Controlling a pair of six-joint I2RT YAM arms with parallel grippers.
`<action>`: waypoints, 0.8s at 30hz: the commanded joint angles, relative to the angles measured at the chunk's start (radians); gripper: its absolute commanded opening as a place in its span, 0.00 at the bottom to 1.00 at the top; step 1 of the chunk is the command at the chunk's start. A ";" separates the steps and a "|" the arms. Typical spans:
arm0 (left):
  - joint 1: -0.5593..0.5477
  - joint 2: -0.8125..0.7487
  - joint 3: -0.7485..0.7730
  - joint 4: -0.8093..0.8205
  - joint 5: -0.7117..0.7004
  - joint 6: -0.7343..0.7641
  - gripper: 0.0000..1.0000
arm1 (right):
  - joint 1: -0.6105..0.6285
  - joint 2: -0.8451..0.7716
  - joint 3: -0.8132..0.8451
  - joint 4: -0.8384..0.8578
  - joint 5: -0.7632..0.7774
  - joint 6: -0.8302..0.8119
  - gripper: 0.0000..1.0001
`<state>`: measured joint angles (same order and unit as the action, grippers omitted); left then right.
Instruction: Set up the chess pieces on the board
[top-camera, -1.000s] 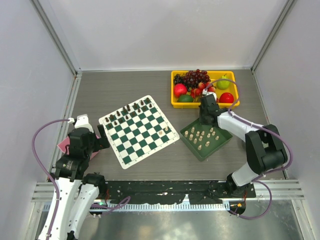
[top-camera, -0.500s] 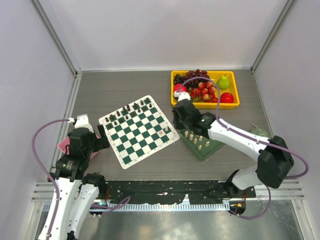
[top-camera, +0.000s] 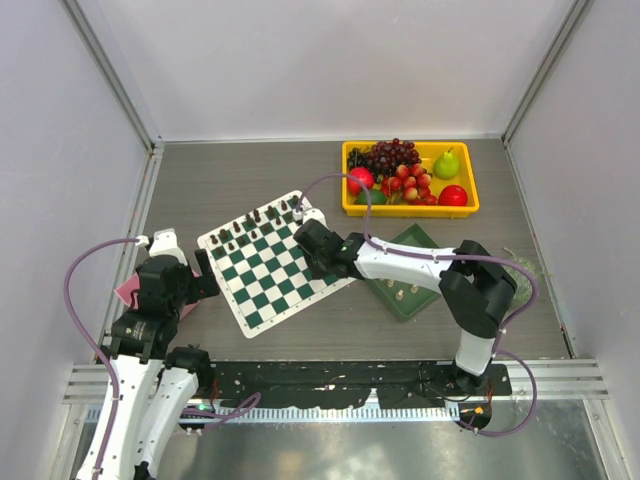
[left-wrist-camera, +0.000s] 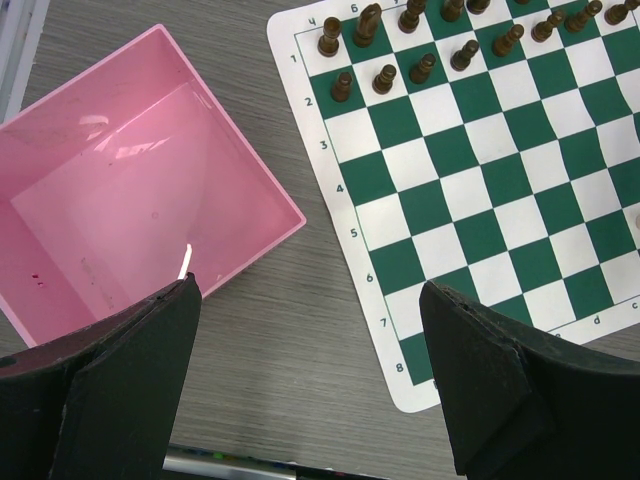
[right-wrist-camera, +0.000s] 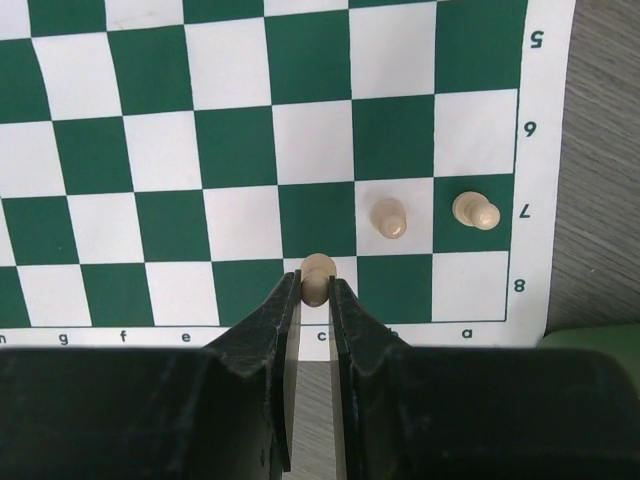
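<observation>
Board (top-camera: 262, 292): flat square mat of dark green and white checks with a white lettered border, lying at an angle on the table, left of centre.
Table (top-camera: 230, 170): grey wood-grain surface.
Dark pieces (top-camera: 256, 224): small brown-black chess pieces in two rows along the board's far edge. In the left wrist view (left-wrist-camera: 385, 78) they stand on rows 1 and 2.
Right gripper (top-camera: 314, 256): reaches across to the board's right side, with its jaws pinched on the held piece.
Held piece (right-wrist-camera: 318, 268): small cream chess piece with a rounded head, upright between the right fingertips, over white square c8. Whether it touches the mat cannot be told.
Placed cream pieces (right-wrist-camera: 388, 216): two, on row 7 in files b and a, just beside the held piece and apart from it.
Green tray (top-camera: 415, 238): plain dark green square tray, just right of the board, partly under the right arm.
Tray cream pieces (top-camera: 400, 292): a few small cream chess pieces showing on the green tray, the rest hidden by the arm.
Left gripper (left-wrist-camera: 310, 290): jaws spread wide with nothing between them, above the table between the pink tray and the board's near-left corner.
Pink tray (left-wrist-camera: 130, 200): shallow square pink plastic tray, left of the board.
Yellow bin (top-camera: 410, 209): rectangular yellow plastic bin at far right, holding dark grapes (top-camera: 385, 158), a green pear (top-camera: 447, 163) and red fruit (top-camera: 453, 196).
</observation>
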<state>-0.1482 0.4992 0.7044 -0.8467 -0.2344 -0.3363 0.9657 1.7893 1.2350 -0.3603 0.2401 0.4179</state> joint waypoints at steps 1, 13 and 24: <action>0.006 -0.010 0.023 0.041 0.009 0.003 0.99 | 0.011 0.015 0.055 0.027 0.002 0.002 0.16; 0.006 -0.008 0.023 0.043 0.015 0.003 0.99 | 0.013 0.099 0.103 0.037 0.011 -0.031 0.17; 0.006 -0.010 0.023 0.043 0.012 0.003 0.99 | 0.013 0.137 0.113 0.031 0.036 -0.048 0.17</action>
<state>-0.1482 0.4992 0.7044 -0.8463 -0.2340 -0.3367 0.9733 1.9266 1.3052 -0.3454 0.2432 0.3882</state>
